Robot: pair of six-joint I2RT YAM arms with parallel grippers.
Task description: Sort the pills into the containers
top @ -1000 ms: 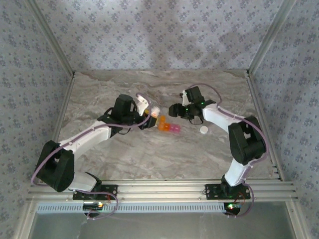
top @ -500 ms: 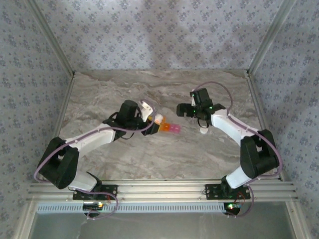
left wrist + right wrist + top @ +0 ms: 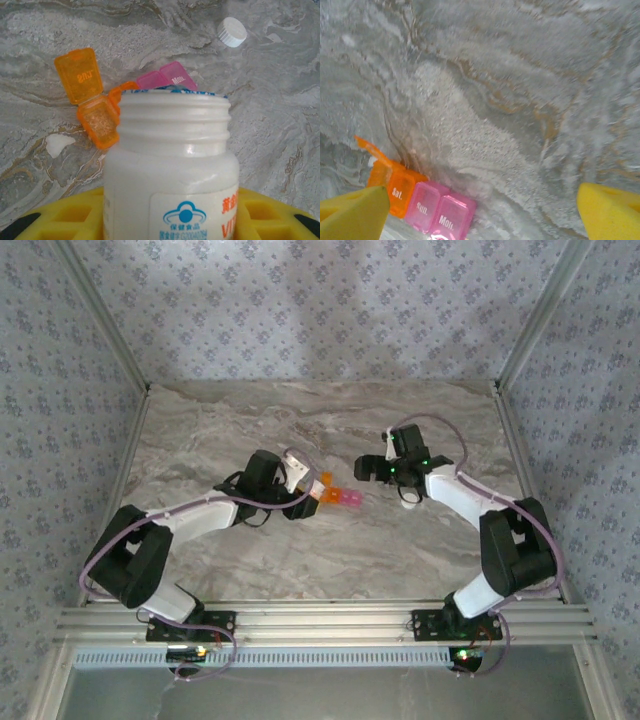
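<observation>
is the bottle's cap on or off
Off. The white bottle has bare neck threads, and a white cap lies apart on the table.

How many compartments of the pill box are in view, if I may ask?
4, joined in a row: an orange one with its lid open, an orange one marked Sat., a pink one marked Sun. and a pink one marked Mon.; none seems hidden.
</observation>
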